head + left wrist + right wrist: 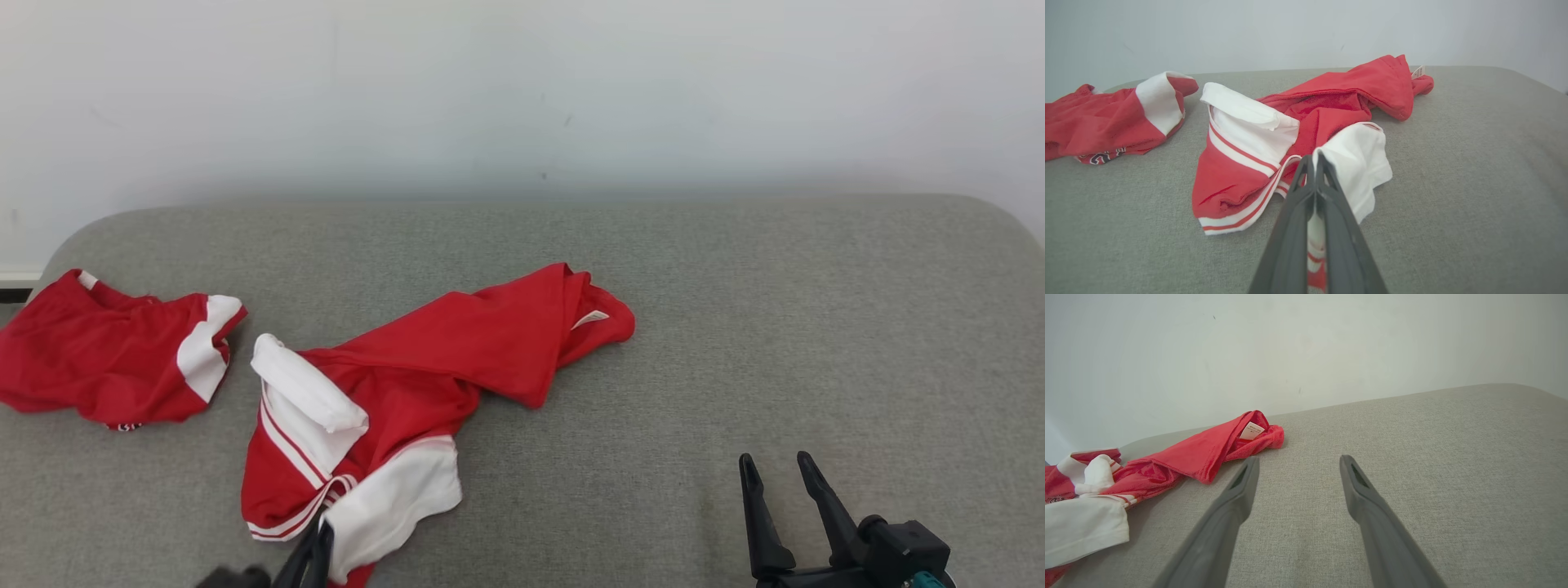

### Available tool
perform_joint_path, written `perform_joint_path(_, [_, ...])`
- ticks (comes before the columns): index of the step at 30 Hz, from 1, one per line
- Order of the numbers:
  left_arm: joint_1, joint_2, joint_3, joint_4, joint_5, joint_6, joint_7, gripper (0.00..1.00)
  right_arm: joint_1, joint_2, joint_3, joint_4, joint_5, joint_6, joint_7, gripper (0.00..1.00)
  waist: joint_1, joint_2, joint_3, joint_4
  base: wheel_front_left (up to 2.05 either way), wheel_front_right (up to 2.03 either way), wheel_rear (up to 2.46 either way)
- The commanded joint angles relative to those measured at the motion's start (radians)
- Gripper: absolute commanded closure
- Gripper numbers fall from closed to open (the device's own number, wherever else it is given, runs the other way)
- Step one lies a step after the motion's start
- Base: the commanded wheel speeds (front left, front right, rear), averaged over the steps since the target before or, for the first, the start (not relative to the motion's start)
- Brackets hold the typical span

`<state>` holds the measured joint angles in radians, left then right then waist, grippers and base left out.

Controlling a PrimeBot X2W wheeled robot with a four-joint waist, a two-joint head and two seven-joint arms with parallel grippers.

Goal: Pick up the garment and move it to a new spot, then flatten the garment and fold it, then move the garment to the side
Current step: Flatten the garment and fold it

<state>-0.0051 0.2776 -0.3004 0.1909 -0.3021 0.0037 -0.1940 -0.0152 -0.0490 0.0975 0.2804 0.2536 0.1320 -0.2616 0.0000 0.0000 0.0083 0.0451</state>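
Garment [424, 359] lying diagonally, near-left to far-right, left tool [320, 539] clamped on it, right tool [774, 462] wide

two red-and-white garments: the crumpled garment [457, 351] at centre, the smaller garment [98, 351] at nine o'clock. two grippers: left gripper [321, 529] at seven o'clock, right gripper [774, 459] at five o'clock. one grey cushion [816, 310]. one white label [589, 318].
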Motion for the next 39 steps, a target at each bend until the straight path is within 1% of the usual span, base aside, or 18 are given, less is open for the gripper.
perform_joint_path(1, [0.027, 0.002, 0.005, -0.012, -0.010, 0.007, 0.003, 1.00, 0.011, -0.002, -0.003, 0.000, 0.003, -0.003, -0.005, 0.00, 0.0000, 0.0000, 0.002, 0.011, 0.00, 0.00, 0.00])
perform_joint_path(3, [0.081, 0.009, 0.007, -0.030, -0.024, 0.016, 0.022, 1.00, 0.008, -0.002, -0.002, 0.001, 0.002, -0.003, -0.005, 0.00, 0.0000, 0.0000, 0.006, 0.015, 0.00, 0.00, 0.00])
perform_joint_path(6, [0.136, -0.002, 0.006, -0.045, -0.042, 0.026, 0.036, 1.00, 0.002, -0.002, -0.002, 0.004, 0.000, -0.002, -0.005, 0.00, 0.0000, 0.0000, 0.009, 0.019, 0.00, 0.00, 0.00])
perform_joint_path(7, [0.146, -0.003, 0.004, -0.050, -0.045, 0.028, 0.037, 0.93, 0.001, -0.002, -0.003, 0.005, -0.001, -0.002, -0.005, 0.00, 0.0000, 0.0000, 0.009, 0.021, 0.00, 0.00, 0.00])
perform_joint_path(8, [0.149, -0.003, 0.003, -0.053, -0.048, 0.026, 0.029, 0.33, 0.001, -0.002, -0.004, 0.006, -0.003, -0.003, -0.005, 0.00, 0.0000, 0.0000, 0.008, 0.022, 0.00, 0.00, 0.00])
perform_joint_path(9, [0.150, -0.007, 0.006, -0.058, -0.054, 0.025, 0.020, 0.00, 0.001, -0.002, -0.004, 0.007, -0.005, -0.003, -0.005, 0.00, 0.0000, 0.0000, 0.007, 0.024, 0.00, 0.00, 0.00])
perform_joint_path(12, [0.132, -0.012, 0.021, -0.093, -0.061, 0.031, -0.004, 0.00, 0.003, -0.002, -0.007, 0.011, -0.010, -0.003, -0.005, 0.00, 0.0000, 0.0000, 0.000, 0.026, 0.00, 0.00, 0.00])
perform_joint_path(17, [0.102, 0.002, 0.064, -0.141, -0.073, 0.035, -0.039, 0.00, 0.007, -0.002, -0.007, 0.015, -0.015, -0.003, -0.005, 0.00, 0.0000, 0.0000, -0.012, 0.025, 0.00, 0.00, 0.00])
perform_joint_path(20, [0.086, 0.003, 0.089, -0.166, -0.064, 0.053, -0.051, 0.00, 0.008, -0.002, -0.003, 0.017, -0.017, -0.002, -0.005, 0.00, 0.0000, 0.0000, -0.017, 0.019, 0.00, 0.00, 0.00])
perform_joint_path(23, [0.071, -0.010, 0.118, -0.180, -0.072, 0.069, -0.062, 0.00, 0.007, -0.002, -0.001, 0.016, -0.017, -0.003, -0.005, 0.00, 0.0000, 0.0000, -0.018, 0.010, 0.00, 0.00, 0.00])
perform_joint_path(25, [0.058, -0.018, 0.141, -0.180, -0.073, 0.081, -0.066, 0.00, 0.006, -0.002, 0.000, 0.016, -0.020, -0.003, -0.005, 0.00, 0.0000, 0.0000, -0.019, 0.004, 0.00, 0.00, 0.00])
perform_joint_path(27, [0.046, -0.030, 0.157, -0.167, -0.078, 0.082, -0.070, 0.00, 0.005, -0.002, 0.000, 0.016, -0.021, -0.003, -0.005, 0.00, 0.0000, 0.0000, -0.018, -0.003, 0.00, 0.00, 0.00])
perform_joint_path(32, [0.008, -0.052, 0.201, -0.119, -0.057, 0.075, -0.072, 0.00, -0.002, -0.002, 0.005, 0.021, -0.026, -0.003, -0.005, 0.00, 0.0000, 0.0000, -0.014, -0.018, 0.00, 0.00, 0.00])
perform_joint_path(35, [-0.001, -0.070, 0.246, -0.099, -0.040, 0.077, -0.071, 0.00, -0.004, -0.002, 0.007, 0.024, -0.027, -0.003, -0.005, 0.00, 0.0000, 0.0000, -0.012, -0.025, 0.00, 0.00, 0.00])
perform_joint_path(39, [-0.002, -0.091, 0.307, -0.089, -0.011, 0.067, -0.070, 0.00, -0.005, -0.002, 0.010, 0.025, -0.028, -0.003, -0.005, 0.00, 0.0000, 0.0000, -0.010, -0.033, 0.00, 0.00, 0.00])
